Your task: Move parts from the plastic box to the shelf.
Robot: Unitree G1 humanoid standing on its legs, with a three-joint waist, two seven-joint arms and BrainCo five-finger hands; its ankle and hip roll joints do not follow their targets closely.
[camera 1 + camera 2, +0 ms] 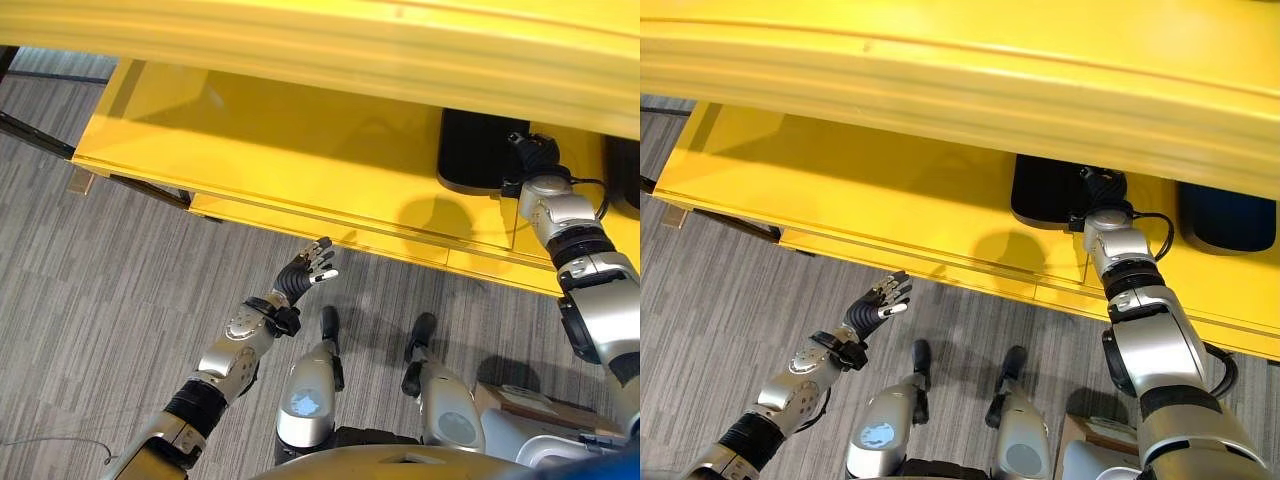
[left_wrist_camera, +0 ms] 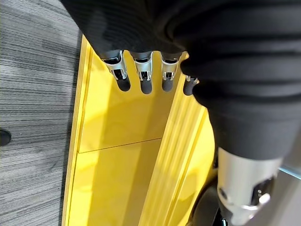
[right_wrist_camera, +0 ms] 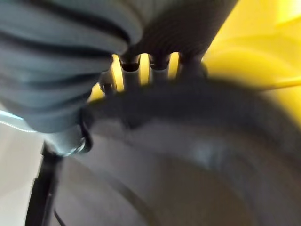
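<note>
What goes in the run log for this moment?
right hand: on black rounded part, yellow shelf, grip unclear | left hand: open, empty, above grey floor

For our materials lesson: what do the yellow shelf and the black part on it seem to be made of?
Yellow shelf: probably painted metal or plastic; smooth, glossy surface with soft reflections. Black part: likely moulded plastic or rubber; matt, rounded edges. The right hand rests at it.

My right hand reached onto the shelf and rested against a part lying there, with another part further right. My left hand hung before the shelf's front edge, over the floor.
</note>
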